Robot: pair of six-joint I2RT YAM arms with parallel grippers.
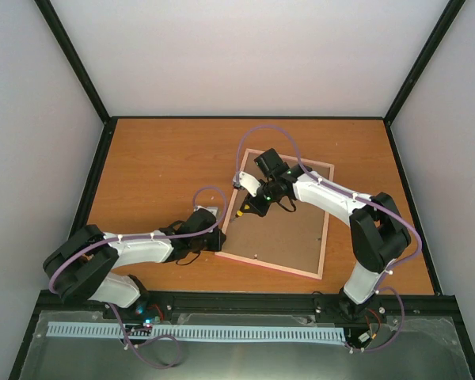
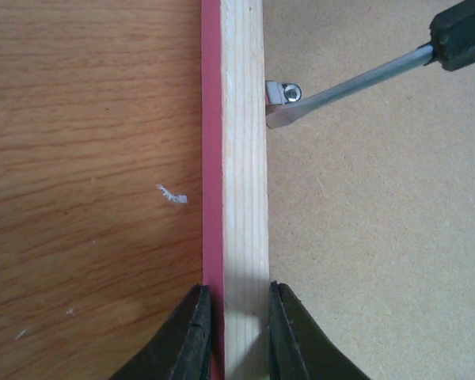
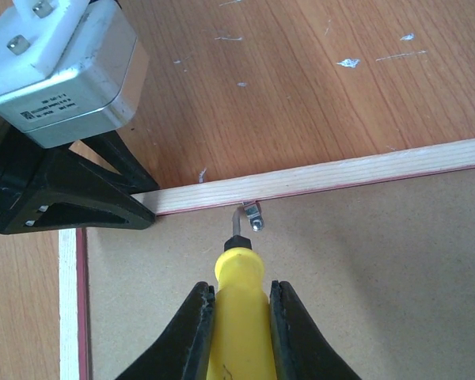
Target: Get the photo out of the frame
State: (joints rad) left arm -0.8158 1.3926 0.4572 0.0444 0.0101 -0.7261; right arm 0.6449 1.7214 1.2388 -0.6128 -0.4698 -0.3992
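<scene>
The frame [image 1: 324,229] lies face down on the table, pale wood rail with a pink edge, the brown backing panel [image 1: 281,229] filling it. The photo is hidden under the panel. My left gripper [image 1: 218,237] is shut on the frame's left rail [image 2: 244,198], one finger on each side. My right gripper [image 1: 253,207] is shut on a yellow-handled screwdriver [image 3: 239,317]. Its metal tip [image 3: 237,226] touches a small metal retaining clip [image 3: 253,215] at the rail's inner edge. The same clip [image 2: 283,96] and the screwdriver shaft [image 2: 364,79] show in the left wrist view.
The left gripper's body [image 3: 63,158] sits close to the screwdriver tip in the right wrist view. Another small clip [image 1: 256,255] sits near the frame's near rail. The wooden table [image 1: 158,166] has black posts at its back corners.
</scene>
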